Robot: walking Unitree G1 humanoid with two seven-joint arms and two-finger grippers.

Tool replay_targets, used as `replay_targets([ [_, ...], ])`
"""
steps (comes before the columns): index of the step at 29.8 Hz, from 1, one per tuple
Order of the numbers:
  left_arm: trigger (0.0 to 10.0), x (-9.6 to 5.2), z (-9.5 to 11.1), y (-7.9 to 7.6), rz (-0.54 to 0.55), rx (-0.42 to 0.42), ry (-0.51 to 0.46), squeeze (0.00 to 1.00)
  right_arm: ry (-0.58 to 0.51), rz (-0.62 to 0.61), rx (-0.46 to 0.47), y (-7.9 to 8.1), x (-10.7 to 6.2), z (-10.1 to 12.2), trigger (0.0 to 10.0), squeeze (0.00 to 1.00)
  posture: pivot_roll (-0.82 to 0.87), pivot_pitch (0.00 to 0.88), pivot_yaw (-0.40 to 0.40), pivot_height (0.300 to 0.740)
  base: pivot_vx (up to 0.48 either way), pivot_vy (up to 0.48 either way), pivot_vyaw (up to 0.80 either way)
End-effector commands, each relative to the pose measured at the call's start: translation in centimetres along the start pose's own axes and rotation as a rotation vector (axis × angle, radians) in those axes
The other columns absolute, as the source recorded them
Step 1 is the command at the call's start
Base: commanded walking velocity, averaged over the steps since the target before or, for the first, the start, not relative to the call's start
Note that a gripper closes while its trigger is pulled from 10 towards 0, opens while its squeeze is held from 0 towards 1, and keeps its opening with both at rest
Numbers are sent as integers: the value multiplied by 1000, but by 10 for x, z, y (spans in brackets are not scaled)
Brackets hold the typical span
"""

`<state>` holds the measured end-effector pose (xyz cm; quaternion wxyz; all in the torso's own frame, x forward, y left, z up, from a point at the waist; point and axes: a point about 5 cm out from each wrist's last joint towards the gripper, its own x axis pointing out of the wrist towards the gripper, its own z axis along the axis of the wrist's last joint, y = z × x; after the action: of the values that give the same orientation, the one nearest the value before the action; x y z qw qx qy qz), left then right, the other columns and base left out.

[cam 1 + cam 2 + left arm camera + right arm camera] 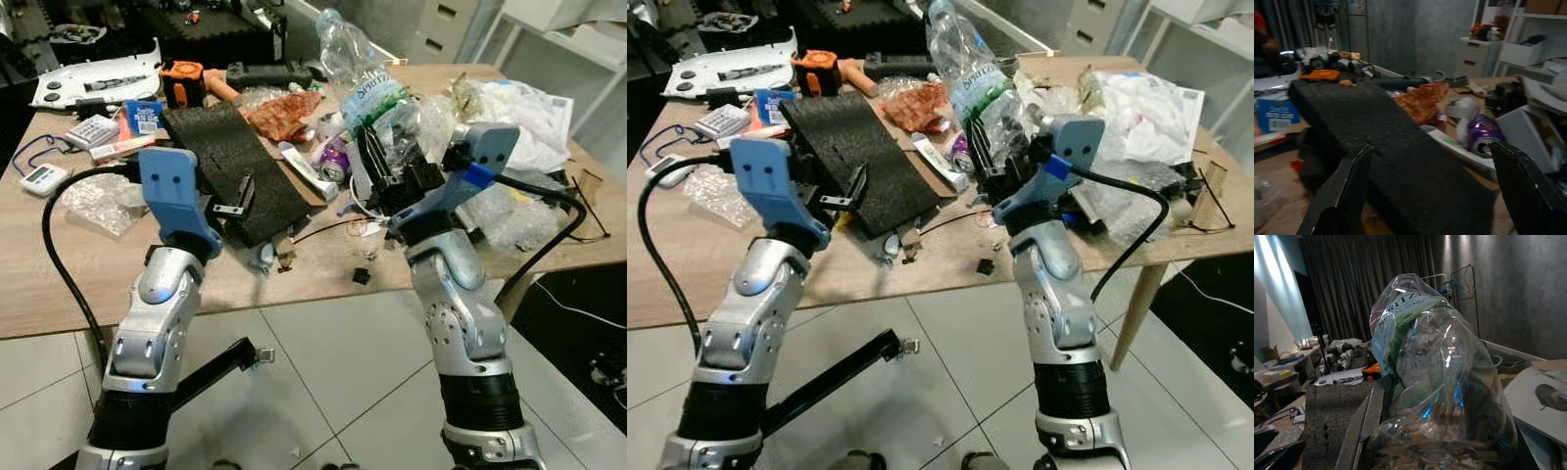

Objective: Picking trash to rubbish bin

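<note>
My right gripper [387,168] is shut on a crushed clear plastic bottle [358,73] with a green label, held upright above the wooden table [59,284]. Up close, the bottle [1435,382] sits between the fingers in the right wrist view. My left gripper [233,201] stands open over the near end of a black foam sheet [230,157], nothing between its fingers [1342,196]. A purple can [335,157] lies beside the sheet, between the two grippers, also the can [1481,137] in the left wrist view.
The table is littered: bubble wrap [98,201] and a white timer [41,178] at the left, an orange tool [181,78] at the back, white plastic bags [524,108] at the right. A black bar [220,367] lies on the tiled floor below.
</note>
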<state>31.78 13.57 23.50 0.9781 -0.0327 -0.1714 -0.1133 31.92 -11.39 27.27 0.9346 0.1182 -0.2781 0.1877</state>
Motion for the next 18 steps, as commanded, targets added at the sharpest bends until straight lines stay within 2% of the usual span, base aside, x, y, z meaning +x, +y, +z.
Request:
replay_targets([
  [1,10000,-2,-2,-2,1,1,7,0,-8,-2,-10,2,-2,1,10000,0,17,161,-20,740,0,0,0],
  [4,10000,-2,-2,-2,11,-26,12,0,1,-10,-12,2,-3,-2,10000,0,17,170,-22,740,0,0,0],
  [5,10000,-2,-2,-2,22,-59,18,0,3,-14,-13,2,-4,-2,10000,0,17,170,-22,740,0,0,0],
  [18,10000,0,-4,-2,5,-37,31,0,28,-49,-19,-3,-7,-6,10000,0,8,184,-21,740,-20,0,0],
])
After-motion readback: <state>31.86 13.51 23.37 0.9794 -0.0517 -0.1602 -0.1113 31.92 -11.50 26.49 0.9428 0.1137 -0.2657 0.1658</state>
